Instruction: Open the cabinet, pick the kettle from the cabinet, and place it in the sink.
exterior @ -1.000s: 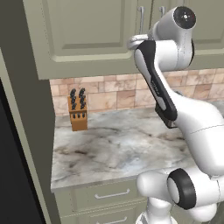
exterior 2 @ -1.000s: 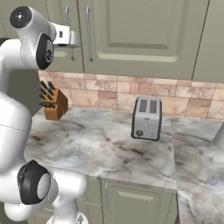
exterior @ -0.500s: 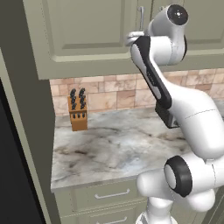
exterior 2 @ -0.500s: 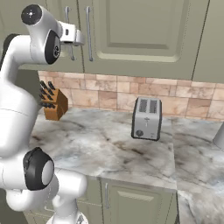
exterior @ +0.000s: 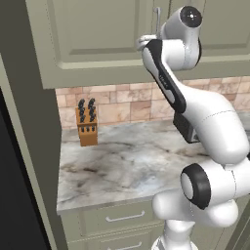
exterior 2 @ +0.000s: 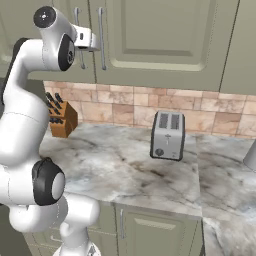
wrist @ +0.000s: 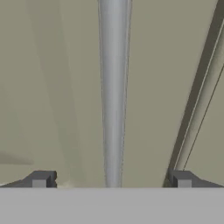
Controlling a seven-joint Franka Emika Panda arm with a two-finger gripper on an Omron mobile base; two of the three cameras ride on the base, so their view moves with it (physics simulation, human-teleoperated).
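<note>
The cabinet [exterior 2: 150,40] is shut, high above the toaster [exterior 2: 167,135]. Its silver handle [wrist: 113,96] runs right between the wide open gripper [wrist: 111,179]. Opening comes first, I think. Next, squeeze that handle and pull.

Everything is lit evenly and pretty flat, with no clear light source to be picked out. Soft shading is seen under the cabinet [exterior: 112,44] and a faint shadow beside its handle [wrist: 113,92]. No glare is noticed; edges look slightly soft, low-res, undistorted.
</note>
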